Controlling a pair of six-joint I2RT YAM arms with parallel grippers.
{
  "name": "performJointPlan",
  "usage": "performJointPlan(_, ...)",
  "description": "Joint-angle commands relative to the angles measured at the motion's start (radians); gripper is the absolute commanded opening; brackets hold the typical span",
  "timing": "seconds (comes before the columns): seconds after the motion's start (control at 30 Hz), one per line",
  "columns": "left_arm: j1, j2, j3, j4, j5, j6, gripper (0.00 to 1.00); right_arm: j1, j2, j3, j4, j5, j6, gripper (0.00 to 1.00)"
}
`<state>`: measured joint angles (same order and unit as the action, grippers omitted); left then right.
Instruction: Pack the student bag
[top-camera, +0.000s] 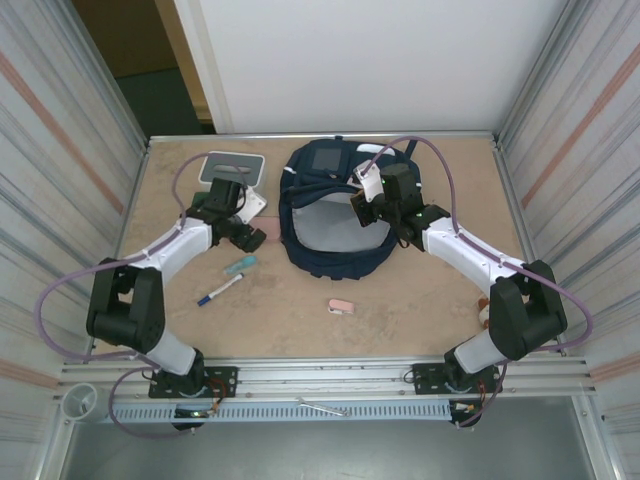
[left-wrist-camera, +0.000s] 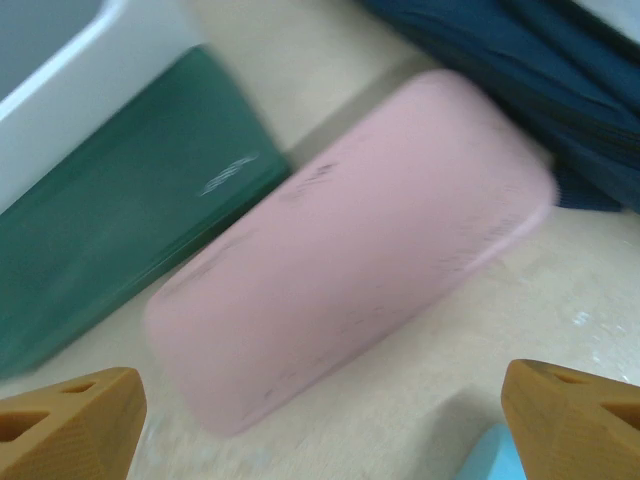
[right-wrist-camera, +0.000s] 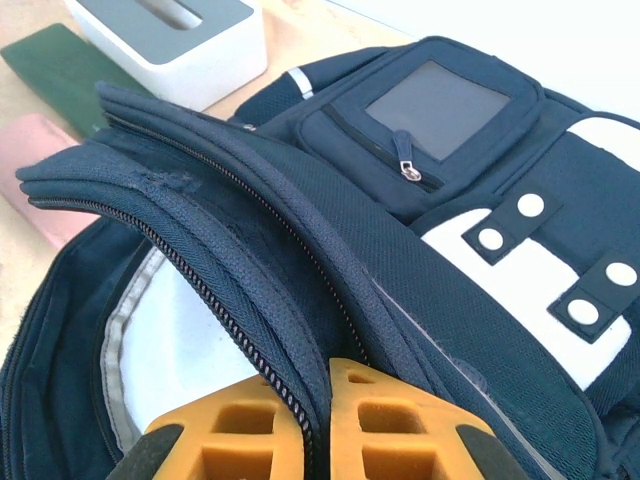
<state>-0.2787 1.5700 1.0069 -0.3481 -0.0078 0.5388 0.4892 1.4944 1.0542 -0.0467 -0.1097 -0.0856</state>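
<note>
Table (top-camera: 400, 320): a beige surface with metal walls on the left and right.
Student bag (top-camera: 330, 262): a navy backpack lying at the far centre of the table, main compartment unzipped, pale lining showing.
Grey-and-white box (top-camera: 232, 168): far left, beside the bag.
My right gripper (right-wrist-camera: 318, 400): at the bag's right side, fingers closed tight on the zippered lip of its opening.
My left gripper (left-wrist-camera: 320, 420): low over the table left of the bag, fingers spread wide with nothing between them.
Green flat case (left-wrist-camera: 120, 240): just near of the box.
Pink case (left-wrist-camera: 350, 250): directly ahead of my left fingers, against the green case.
Marker pen (top-camera: 218, 291): near left.
Teal item (top-camera: 240, 265): just beyond the pen.
Small pink eraser (top-camera: 341, 307): near centre, apart from the bag.
</note>
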Motion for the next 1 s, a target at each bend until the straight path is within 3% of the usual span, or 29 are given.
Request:
performJointPlan(0.0,-0.001,0.094,0.073,-0.060,0.183,0.310,0.92,-0.006,-0.008,0.000,-0.004,-0.024,0.037,0.00)
performJointPlan(0.17,0.000,0.218,0.180,-0.127,0.283,0.484,0.92,-0.007,-0.014,-0.003,-0.014,-0.018,0.033,0.00)
performJointPlan(0.43,0.002,0.329,0.300,-0.183,0.363,0.648,0.91,-0.028,-0.041,-0.017,-0.032,-0.013,0.031,0.00)
performJointPlan(0.83,0.024,0.482,0.454,-0.302,0.367,0.673,0.85,-0.050,-0.101,-0.033,-0.069,-0.001,0.024,0.00)
performJointPlan(0.97,0.027,0.490,0.461,-0.308,0.377,0.673,0.78,-0.052,-0.105,-0.034,-0.080,0.002,0.024,0.00)
